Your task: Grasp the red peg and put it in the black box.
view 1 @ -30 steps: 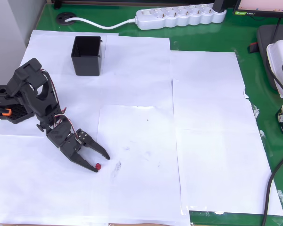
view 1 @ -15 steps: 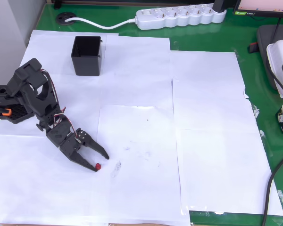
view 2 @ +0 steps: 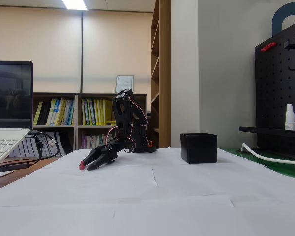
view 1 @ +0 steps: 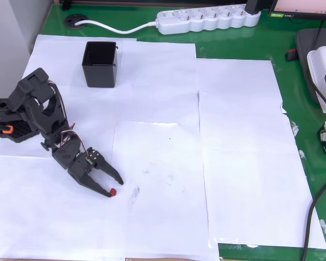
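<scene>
Your pincer (view 1: 114, 186) sits low over the white paper (view 1: 239, 163) on the table (view 1: 293, 81), fingers spread in a narrow V. From above, the red peg (view 1: 113, 191) lies on the paper right at the tip of the lower finger, seemingly touching it, and nothing is gripped. In the fixed view the peg (view 2: 81, 166) shows just off the pincer's (view 2: 88, 164) tips. The black box (view 1: 100, 64) stands upright well apart from it, toward the top of the overhead view, near the power strip (view 1: 206, 19).
</scene>
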`<state>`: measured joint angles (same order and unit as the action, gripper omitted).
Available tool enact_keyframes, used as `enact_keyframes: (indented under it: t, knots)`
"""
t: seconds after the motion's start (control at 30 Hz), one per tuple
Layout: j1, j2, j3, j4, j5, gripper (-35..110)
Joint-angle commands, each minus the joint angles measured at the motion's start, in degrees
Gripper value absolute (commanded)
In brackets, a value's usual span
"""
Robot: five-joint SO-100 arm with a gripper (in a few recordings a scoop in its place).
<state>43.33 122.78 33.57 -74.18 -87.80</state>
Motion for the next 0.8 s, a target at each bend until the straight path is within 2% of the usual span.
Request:
enact_keyframes:
  t: [0.0,0.13,0.57,0.77]
  knots:
    - [0.8,0.3,-1.1,-0.4,-1.0,5]
    - [0.8,0.3,-1.1,-0.4,-1.0,0]
    - [0.4,0.2,-1.1,0.0,-1.3,0]
    - [-1.1,-7.2,1.1,7.6,0.7,0]
